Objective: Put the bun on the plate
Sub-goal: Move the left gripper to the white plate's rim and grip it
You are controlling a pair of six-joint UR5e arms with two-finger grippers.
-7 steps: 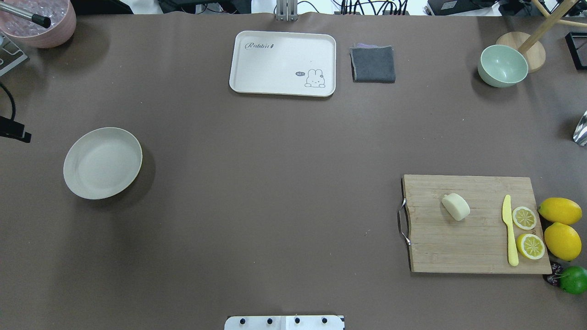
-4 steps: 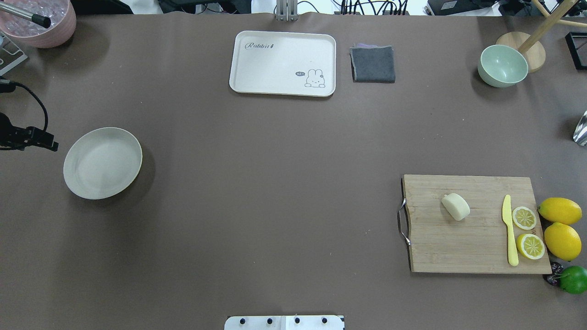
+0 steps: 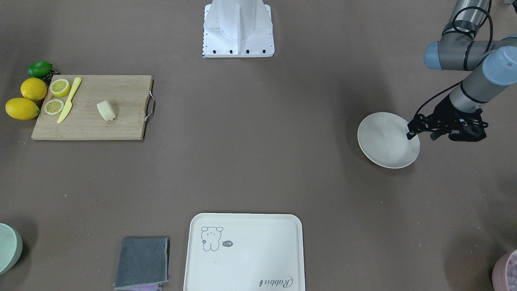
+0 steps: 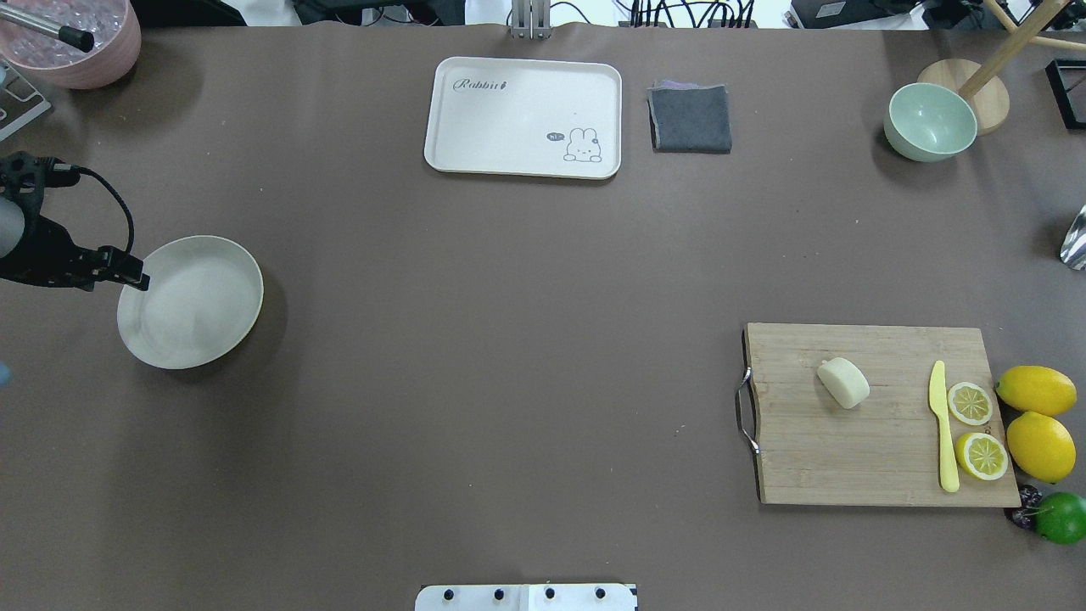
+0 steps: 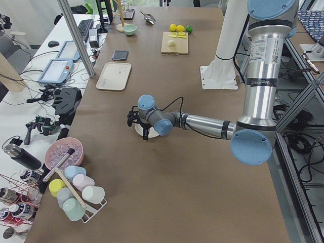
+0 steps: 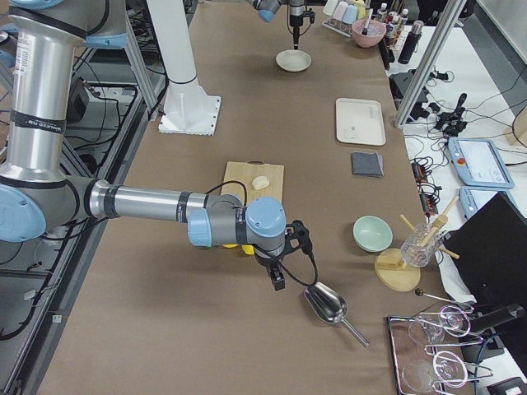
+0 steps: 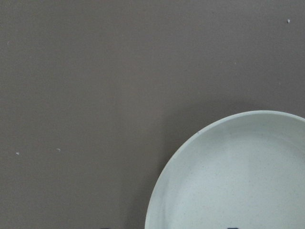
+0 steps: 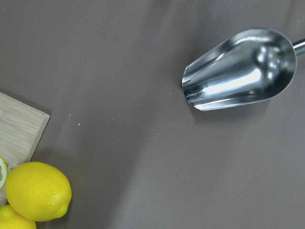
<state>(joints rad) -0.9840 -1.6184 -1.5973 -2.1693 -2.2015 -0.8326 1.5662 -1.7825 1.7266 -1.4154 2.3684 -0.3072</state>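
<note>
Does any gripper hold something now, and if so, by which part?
Nothing is held. The bun lies free on the cutting board; the left gripper is open and empty at the plate edge.

Bare worktop stretches between plate and cutting board; the left gripper hangs over the plate's outer rim

The cream tray, lying at the far middle of the table, is carrying the only readable writing. The word "Rabbit" is running in grey script across one corner, followed by a small mark too fine to make out. At the opposite corner a dark speech bubble beside the rabbit drawing is showing what is reading as "hi~". In the front-facing view both are appearing upside down. A printed label on the near arm's upright section is showing print too small to read.
</note>
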